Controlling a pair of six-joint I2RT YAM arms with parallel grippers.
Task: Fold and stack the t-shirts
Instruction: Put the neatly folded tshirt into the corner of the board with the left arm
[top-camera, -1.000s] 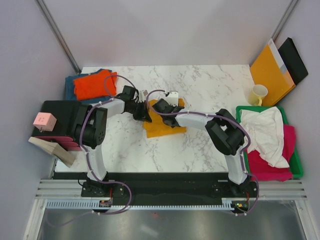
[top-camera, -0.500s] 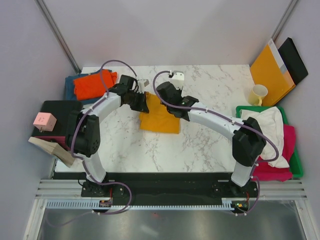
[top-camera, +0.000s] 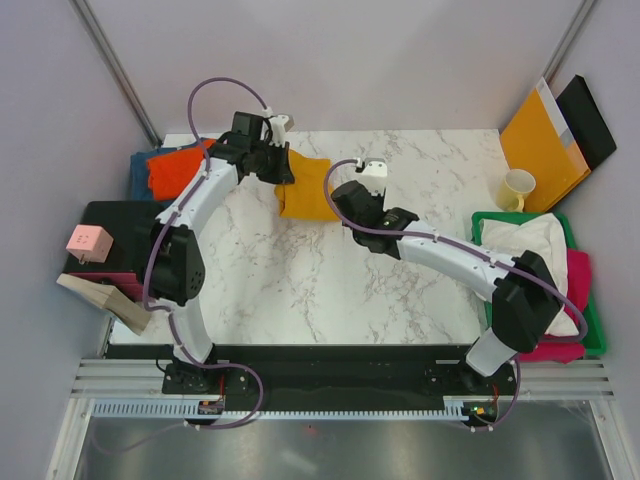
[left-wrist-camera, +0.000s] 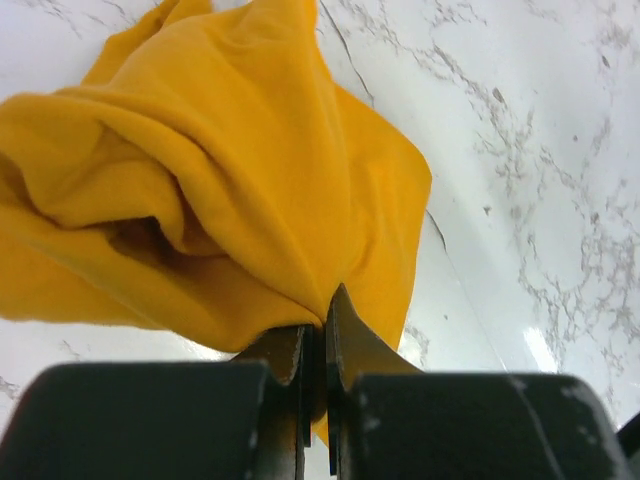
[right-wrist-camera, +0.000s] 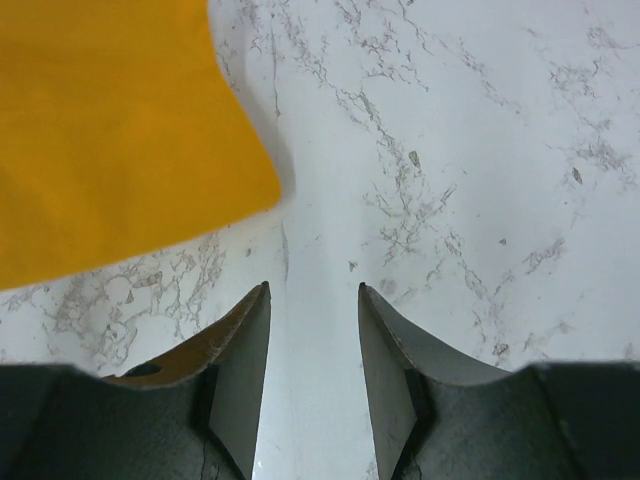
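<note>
Left gripper (left-wrist-camera: 318, 335) clamps the yellow t-shirt (top-camera: 312, 190) at eleven o'clock on the table (top-camera: 400, 300); right gripper (right-wrist-camera: 313, 300) stands half-open, empty — keep the bundle level when carrying it toward the orange t-shirt (top-camera: 178, 172) at ten o'clock.

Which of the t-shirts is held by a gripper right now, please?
The mustard-yellow t-shirt, pinched in the shut left gripper; the orange t-shirt, teal t-shirt, white t-shirt and magenta t-shirt lie ungripped.

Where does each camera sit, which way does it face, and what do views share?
Top external: above and behind, looking down at the table; left arm, right arm show.
Left wrist: looks along the shut left claw pinching the mustard t-shirt.
Right wrist: looks down at marble past the open right claw.
Shared: all three show that t-shirt.
</note>
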